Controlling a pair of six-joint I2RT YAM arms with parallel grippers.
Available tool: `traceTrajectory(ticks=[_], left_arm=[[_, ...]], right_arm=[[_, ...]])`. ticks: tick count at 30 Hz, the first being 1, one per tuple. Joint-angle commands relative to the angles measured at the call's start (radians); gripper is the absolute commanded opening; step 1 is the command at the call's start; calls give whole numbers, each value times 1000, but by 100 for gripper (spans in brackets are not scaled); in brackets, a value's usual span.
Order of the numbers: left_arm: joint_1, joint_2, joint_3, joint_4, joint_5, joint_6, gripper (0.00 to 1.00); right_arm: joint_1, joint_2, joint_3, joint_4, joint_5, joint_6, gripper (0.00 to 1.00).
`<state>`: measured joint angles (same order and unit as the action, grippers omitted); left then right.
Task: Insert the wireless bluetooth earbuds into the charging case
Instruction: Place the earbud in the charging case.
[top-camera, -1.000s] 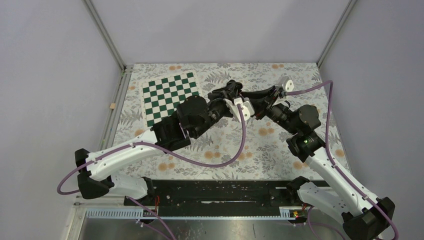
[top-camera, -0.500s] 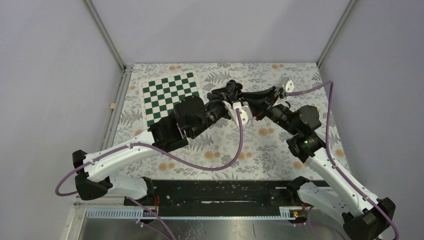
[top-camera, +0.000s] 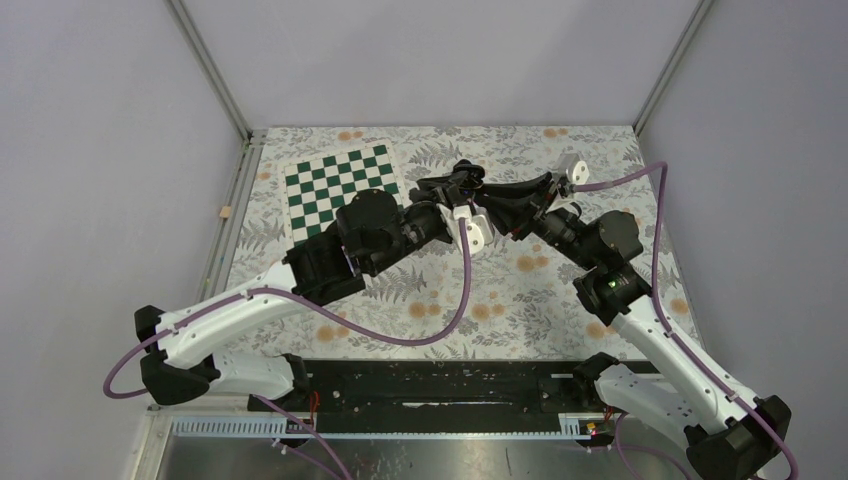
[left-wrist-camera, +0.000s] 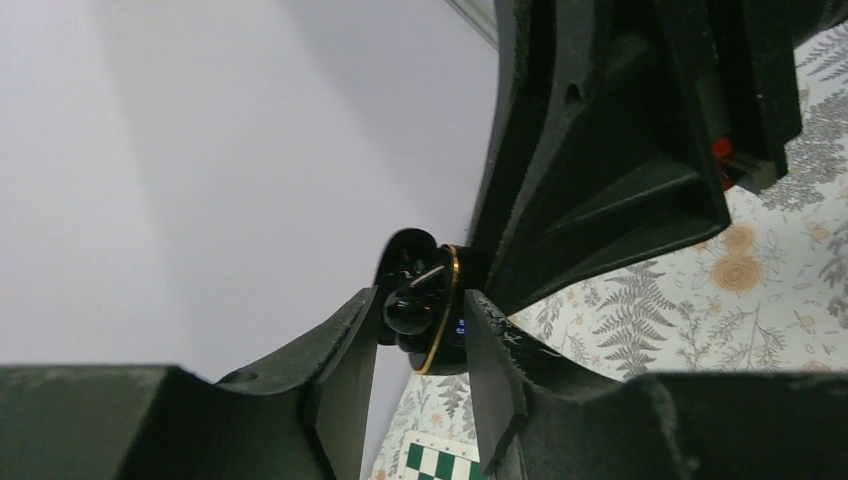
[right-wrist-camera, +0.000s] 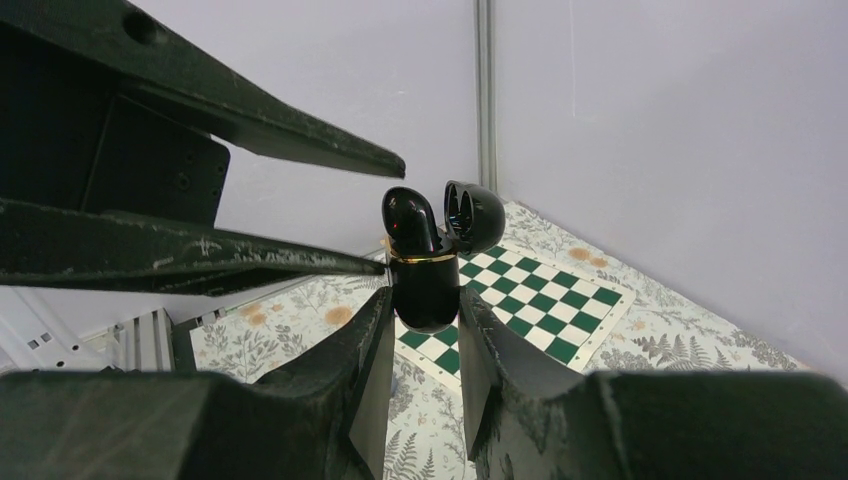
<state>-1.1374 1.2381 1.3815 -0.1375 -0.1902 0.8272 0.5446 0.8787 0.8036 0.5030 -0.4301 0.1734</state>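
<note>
My right gripper (right-wrist-camera: 424, 300) is shut on the lower body of a black charging case (right-wrist-camera: 424, 280) with a gold rim, held upright in the air with its lid (right-wrist-camera: 475, 215) swung open. One glossy black earbud (right-wrist-camera: 408, 222) stands in the case's mouth, its top poking above the rim. In the left wrist view the same earbud (left-wrist-camera: 408, 308) sits between the tips of my left gripper (left-wrist-camera: 420, 300), whose fingers (left-wrist-camera: 345, 360) stand apart around it. From above, both grippers meet over the table's middle (top-camera: 470, 195). Other earbuds are out of view.
A green and white chessboard mat (top-camera: 340, 190) lies at the back left of the floral tablecloth (top-camera: 520, 290). Grey walls and metal corner posts (top-camera: 210, 70) close in the table on three sides.
My left gripper's fingers have parted from the earbud, and the left arm has shifted a little to the left. The right arm holds the case in the same place.
</note>
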Motion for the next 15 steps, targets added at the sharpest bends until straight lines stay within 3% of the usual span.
traceTrajectory(ticks=[1, 5, 12, 15], left_arm=[[5, -1, 42, -24, 54, -42, 38], [5, 7, 48, -8, 43, -42, 43], [10, -54, 24, -1, 46, -21, 72], [11, -84, 16, -17, 45, -21, 80]], right_arm=[[6, -21, 13, 74, 4, -1, 0], [6, -30, 8, 71, 7, -2, 0], [7, -38, -2, 69, 9, -8, 0], [6, -39, -6, 72, 4, -10, 0]])
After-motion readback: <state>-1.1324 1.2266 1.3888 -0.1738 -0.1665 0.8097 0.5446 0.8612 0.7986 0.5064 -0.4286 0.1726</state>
